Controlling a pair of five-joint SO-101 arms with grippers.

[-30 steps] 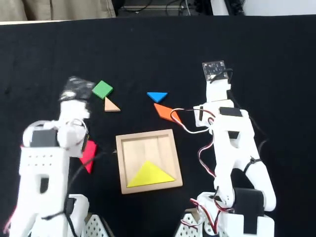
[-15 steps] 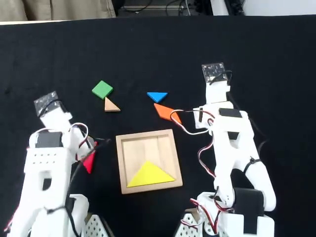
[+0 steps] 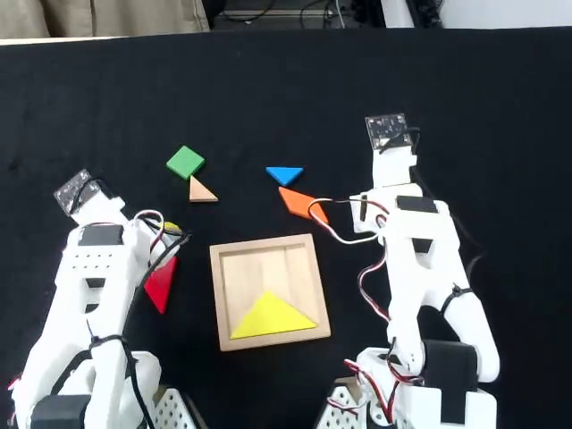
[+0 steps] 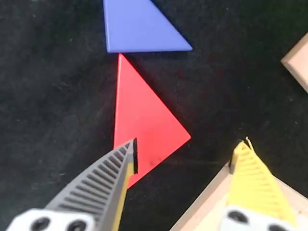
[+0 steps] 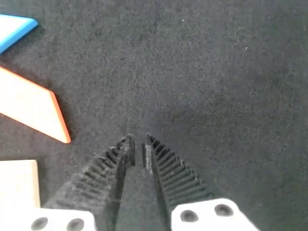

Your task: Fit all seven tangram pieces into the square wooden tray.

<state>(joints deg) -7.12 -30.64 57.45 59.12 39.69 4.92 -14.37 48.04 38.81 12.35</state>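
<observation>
My left gripper (image 4: 185,148) hangs spread wide over the red triangle (image 4: 144,120), just beside the wooden tray (image 3: 217,295); my right gripper (image 5: 137,147) hovers pressed together above the black cloth (image 5: 216,72).

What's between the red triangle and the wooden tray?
Just bare black cloth separates red triangle and tray in the left wrist view; the open left gripper hovers over it.

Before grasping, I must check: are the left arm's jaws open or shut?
Open: the left gripper holds its jaws apart, one tip over the red triangle.
</observation>
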